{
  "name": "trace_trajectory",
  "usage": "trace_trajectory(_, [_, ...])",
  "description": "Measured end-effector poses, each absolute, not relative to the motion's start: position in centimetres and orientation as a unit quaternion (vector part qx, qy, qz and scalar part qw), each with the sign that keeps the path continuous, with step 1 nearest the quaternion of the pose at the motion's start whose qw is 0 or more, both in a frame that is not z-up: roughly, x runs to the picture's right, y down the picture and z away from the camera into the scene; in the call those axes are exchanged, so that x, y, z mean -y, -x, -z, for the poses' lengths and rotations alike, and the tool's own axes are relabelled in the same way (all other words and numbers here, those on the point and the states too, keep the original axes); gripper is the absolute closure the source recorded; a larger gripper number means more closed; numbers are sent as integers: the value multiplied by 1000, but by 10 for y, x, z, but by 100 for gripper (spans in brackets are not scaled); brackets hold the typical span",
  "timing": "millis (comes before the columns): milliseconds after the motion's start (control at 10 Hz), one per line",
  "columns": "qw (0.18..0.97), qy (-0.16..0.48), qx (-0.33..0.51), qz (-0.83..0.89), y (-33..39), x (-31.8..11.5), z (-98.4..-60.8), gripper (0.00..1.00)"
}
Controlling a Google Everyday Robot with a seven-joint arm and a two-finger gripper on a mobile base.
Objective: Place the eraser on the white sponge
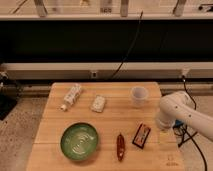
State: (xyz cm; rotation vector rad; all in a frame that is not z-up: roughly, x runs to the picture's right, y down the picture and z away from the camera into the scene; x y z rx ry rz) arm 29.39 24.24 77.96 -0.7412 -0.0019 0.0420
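The eraser, a dark block with an orange-brown face, lies tilted on the wooden table at the front right. The white sponge lies further back, near the table's middle, well apart from the eraser. My gripper hangs at the low end of the white arm, at the table's right edge, just right of the eraser. It does not touch the eraser.
A white tube-like bottle lies left of the sponge. A translucent cup stands at the back right. A green bowl sits front left, with a red chili-shaped object between it and the eraser. Cables hang behind the table.
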Motion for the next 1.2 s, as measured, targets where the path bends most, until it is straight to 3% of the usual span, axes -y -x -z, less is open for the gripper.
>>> trace_trajectory(300, [932, 363, 11, -8, -290, -252, -787, 20])
trace_trajectory(800, [925, 331, 145, 116, -229, -251, -776, 20])
trace_trajectory(1200, [903, 326, 205, 190, -205, -259, -786, 20])
